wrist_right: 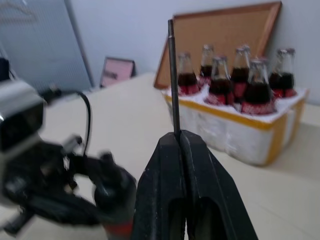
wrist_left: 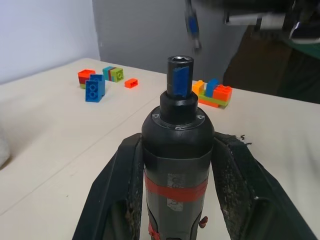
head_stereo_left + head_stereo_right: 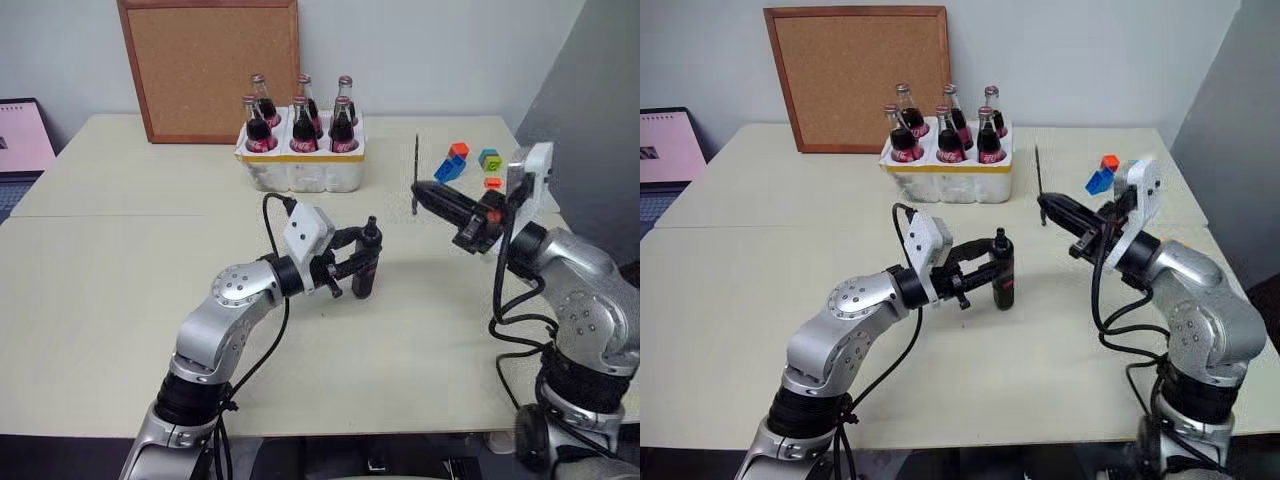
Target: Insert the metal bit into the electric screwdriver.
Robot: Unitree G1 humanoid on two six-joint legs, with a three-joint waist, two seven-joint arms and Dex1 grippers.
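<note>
I see the electric screwdriver (image 3: 364, 260) standing upright near the middle of the table (image 3: 120, 300), a stubby black body with a red band and an open hex socket at its top, clamped from both sides by my left gripper (image 3: 352, 262), whose fingers (image 2: 120, 190) press against its flanks. My right gripper (image 3: 424, 190) hangs above the table toward the right edge, fingers pressed together on the metal bit (image 3: 416, 172), a thin dark rod held upright and sticking up past the fingertips; it sits well apart from the screwdriver's socket, off to the right and higher. Along the far edge I see a white tray (image 3: 300, 168) holding six cola bottles (image 3: 303, 125), with a cork board (image 3: 212, 68) leaning against the wall behind it. Coloured toy bricks (image 3: 452, 163) lie scattered near the far right corner, just behind the bit from my head view. A screen (image 3: 22, 138) shows past the left edge. I see nothing lying on the table between the bit and the screwdriver.
</note>
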